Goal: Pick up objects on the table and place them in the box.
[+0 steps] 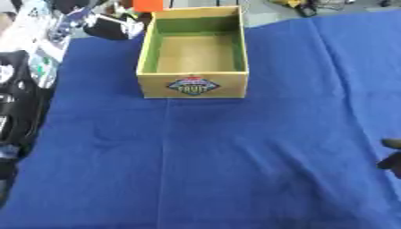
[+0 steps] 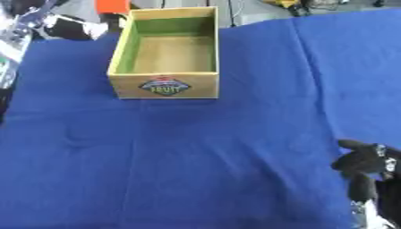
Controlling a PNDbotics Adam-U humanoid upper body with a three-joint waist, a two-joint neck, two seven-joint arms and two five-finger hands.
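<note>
Box (image 1: pixel 193 85) at far centre of blue cloth (image 1: pixel 235 156), interior bare, no loose objects visible on cloth; right hand (image 2: pixel 362 165) at lower right edge, fingers curled, holding nothing visible; left hand not seen; task under way.

Open box (image 1: pixel 194 86) on blue cloth (image 1: pixel 203 170) — right hand (image 1: pixel 391 160) at edge.
</note>
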